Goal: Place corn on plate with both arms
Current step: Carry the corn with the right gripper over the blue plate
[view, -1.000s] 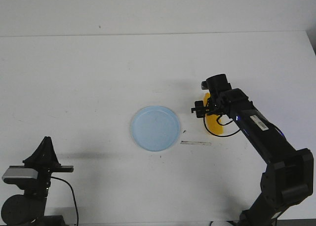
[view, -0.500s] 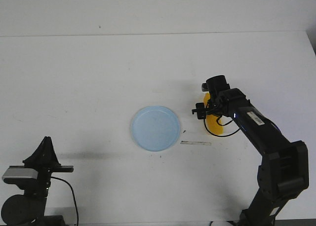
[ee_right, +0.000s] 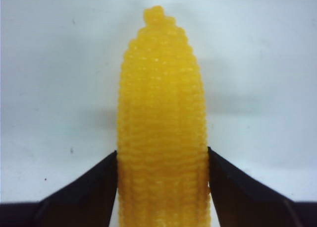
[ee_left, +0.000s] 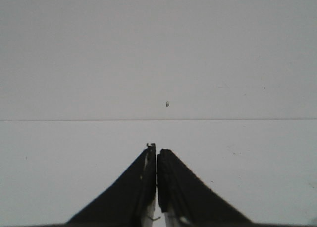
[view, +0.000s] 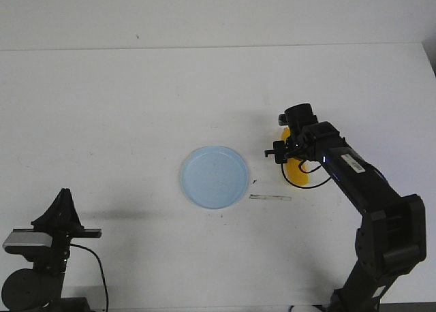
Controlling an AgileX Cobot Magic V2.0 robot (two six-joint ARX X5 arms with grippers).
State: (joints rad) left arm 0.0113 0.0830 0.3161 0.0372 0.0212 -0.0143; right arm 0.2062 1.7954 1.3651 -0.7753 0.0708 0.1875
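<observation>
A: Item, corn (ee_right: 162, 123)?
B: Pinched between right gripper (view: 291, 151) jaws, right of plate (view: 214, 176), on the counter (view: 122, 101).
A: Left gripper (ee_left: 156, 187)?
B: Jaws pressed together, parked at the counter's near-left corner.

Bumpy, plastic-looking corn (ee_right: 162, 123)

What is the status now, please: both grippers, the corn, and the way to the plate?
Right gripper fingers closed on corn. Left gripper shut, empty, parked. Plate bare, path to it open.
</observation>
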